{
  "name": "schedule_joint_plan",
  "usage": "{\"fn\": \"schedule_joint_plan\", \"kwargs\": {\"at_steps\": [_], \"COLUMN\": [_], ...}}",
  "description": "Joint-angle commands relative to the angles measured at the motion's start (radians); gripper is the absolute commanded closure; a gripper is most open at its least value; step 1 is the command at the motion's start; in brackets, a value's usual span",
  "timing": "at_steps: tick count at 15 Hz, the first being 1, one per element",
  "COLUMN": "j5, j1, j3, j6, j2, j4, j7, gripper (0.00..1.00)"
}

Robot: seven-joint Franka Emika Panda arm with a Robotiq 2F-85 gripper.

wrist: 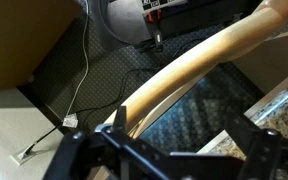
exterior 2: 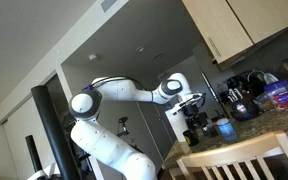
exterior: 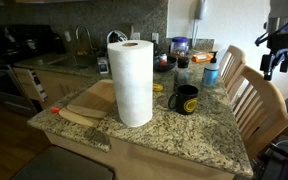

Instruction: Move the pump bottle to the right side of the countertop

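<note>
The tool (exterior: 276, 60) hangs spread and empty off the counter (exterior: 179, 135), above the wooden chairs (exterior: 259, 95). The pump bottle (exterior: 211, 72) stands upright near the counter's chair-side edge, just behind the black mug (exterior: 186, 98), lower than the tool and inward from it.
</note>
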Motion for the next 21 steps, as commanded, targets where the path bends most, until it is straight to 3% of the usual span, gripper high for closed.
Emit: {"fn": "schedule_joint_plan", "kwargs": {"at_steps": [1, 16, 18, 21], "j5": [-0.003, -0.003, 0.025, 0.102], "j1": [0.008, 0.008, 0.007, 0.008], "j3": [-0.007, -0.007, -0.011, -0.019], "j6": [-0.002, -0.002, 0.055, 0.234], "j2": [0.000, 0.000, -0.008, 0.001], "j4": [0.002, 0.002, -0.011, -0.018], "j7": [0.003, 0.003, 0.041, 0.103], "gripper": [0.00, 0.00, 0.00, 0.00]}}
